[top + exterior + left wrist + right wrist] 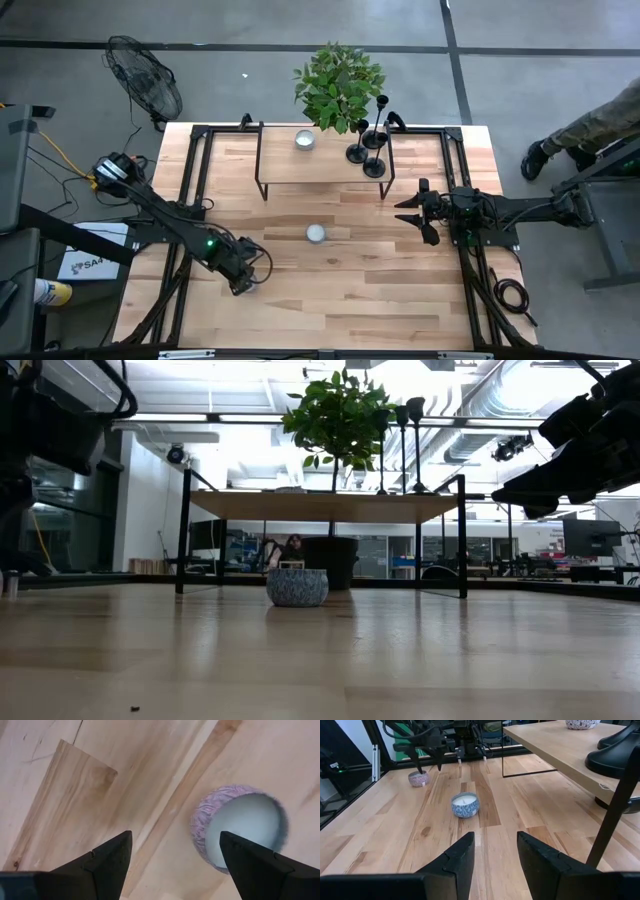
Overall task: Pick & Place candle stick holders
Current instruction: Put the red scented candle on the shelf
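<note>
Three black candle stick holders (356, 152), (374, 138), (374, 168) stand on their round bases at the right end of a low raised shelf (280, 165); two of the bases (615, 762) show in the right wrist view. My left gripper (243, 287) points down, open, near the table's left front. It is just above a small candle in a purple patterned tin (240, 830), which stands partly between its fingers and under one fingertip. My right gripper (418, 213) is held level and open at the right side, with nothing between its fingers (495, 837).
A blue-patterned candle tin (316, 233) stands mid-table, and another white candle (305, 139) on the shelf. A potted plant (338, 85) stands behind the shelf. The shelf's thin black legs (615, 815) stand close to my right gripper. A person's leg (585, 130) shows beyond the right edge.
</note>
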You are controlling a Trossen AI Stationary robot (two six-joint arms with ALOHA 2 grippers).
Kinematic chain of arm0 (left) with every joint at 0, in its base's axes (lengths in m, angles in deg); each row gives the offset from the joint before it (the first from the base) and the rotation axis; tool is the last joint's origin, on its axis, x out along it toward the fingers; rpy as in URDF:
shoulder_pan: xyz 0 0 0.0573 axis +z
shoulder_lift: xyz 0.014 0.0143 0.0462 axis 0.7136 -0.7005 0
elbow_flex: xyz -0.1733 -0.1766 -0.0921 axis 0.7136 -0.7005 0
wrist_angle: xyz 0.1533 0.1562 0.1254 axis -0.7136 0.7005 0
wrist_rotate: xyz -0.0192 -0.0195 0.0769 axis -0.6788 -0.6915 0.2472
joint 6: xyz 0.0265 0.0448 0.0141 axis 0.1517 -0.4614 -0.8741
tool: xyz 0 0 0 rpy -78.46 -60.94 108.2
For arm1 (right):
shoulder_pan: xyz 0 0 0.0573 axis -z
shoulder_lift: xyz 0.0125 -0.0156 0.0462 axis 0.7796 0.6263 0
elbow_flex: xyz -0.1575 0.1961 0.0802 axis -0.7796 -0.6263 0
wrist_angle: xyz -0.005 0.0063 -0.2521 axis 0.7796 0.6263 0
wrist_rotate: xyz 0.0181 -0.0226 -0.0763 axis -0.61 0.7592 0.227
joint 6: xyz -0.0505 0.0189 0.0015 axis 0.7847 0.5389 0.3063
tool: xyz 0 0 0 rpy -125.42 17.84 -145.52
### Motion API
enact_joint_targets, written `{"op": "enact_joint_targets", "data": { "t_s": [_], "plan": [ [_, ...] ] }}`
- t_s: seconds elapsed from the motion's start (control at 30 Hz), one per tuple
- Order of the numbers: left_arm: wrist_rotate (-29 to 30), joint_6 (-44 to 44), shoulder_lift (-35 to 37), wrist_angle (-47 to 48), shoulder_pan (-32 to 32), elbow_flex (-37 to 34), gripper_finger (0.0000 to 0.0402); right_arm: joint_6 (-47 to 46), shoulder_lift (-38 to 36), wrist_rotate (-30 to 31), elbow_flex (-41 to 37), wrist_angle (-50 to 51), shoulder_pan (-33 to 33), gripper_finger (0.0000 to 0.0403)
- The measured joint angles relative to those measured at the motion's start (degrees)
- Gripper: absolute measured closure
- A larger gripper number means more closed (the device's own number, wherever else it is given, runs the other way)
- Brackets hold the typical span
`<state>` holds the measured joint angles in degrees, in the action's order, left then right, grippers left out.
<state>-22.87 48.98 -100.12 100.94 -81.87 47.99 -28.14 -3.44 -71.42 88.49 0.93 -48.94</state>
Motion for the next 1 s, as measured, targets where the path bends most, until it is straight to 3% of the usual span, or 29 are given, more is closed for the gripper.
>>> {"op": "enact_joint_targets", "data": {
  "t_s": [1.0],
  "plan": [
    [-0.9, -0.2, -0.1, 1.3, 1.5, 0.7, 0.0108, 0.0, 0.0, 0.0, 0.0, 0.0, 0.0, 0.0261]
  ]
}}
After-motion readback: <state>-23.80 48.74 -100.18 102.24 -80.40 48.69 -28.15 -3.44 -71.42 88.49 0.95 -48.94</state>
